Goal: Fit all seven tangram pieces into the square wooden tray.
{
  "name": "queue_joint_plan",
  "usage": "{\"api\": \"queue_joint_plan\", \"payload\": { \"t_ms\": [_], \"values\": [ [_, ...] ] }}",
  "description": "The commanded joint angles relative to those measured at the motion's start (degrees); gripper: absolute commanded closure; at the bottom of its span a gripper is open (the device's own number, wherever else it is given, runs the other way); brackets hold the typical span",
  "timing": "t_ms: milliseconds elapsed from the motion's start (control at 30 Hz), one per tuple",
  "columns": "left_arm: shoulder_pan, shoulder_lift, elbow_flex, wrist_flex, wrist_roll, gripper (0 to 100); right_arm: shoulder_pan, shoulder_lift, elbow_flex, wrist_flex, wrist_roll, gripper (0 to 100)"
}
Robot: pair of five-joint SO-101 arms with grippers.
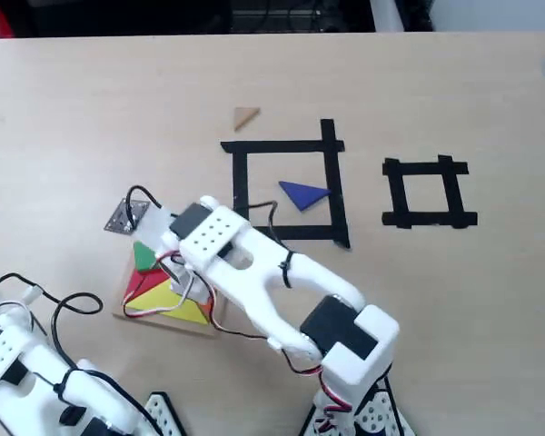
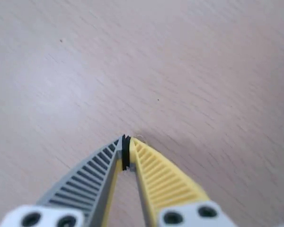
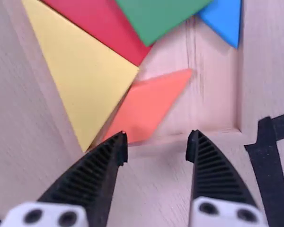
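Lying in the tray (image 3: 213,94), the orange parallelogram (image 3: 149,106) runs lengthwise along the yellow triangle (image 3: 80,71); right pincer (image 3: 157,139) spread.

Blue triangle (image 1: 304,193), yel. triangle (image 3: 80,71)

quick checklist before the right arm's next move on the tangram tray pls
1. Is the right claw open: ok.
2. Is the right claw over the orange parallelogram in the tray: ok.
3. Is the orange parallelogram seated flat: cannot tell.
4. Is the left claw shut over bare table: ok.
5. Are all seven pieces in the tray: not ok. The blue triangle lies inside the taped square, and the tan triangle lies on the table beyond it.
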Motion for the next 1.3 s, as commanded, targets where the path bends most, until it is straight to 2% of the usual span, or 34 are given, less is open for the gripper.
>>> {"api": "queue_joint_plan", "payload": {
  "t_ms": [0,567,1267],
  "values": [
    [-0.3,-0.9,-0.2,-0.6,0.5,97,-0.9,-2.9,1.2,-3.4,-1.1,77.8],
    [-0.4,-0.9,-0.2,-0.8,0.6,97,-4.0,-2.8,1.3,-4.2,-1.1,77.7],
    [-0.2,-0.9,-0.2,-0.8,0.6,97,-0.8,5.5,-1.5,-6.6,-0.8,77.9]
  ]
}}
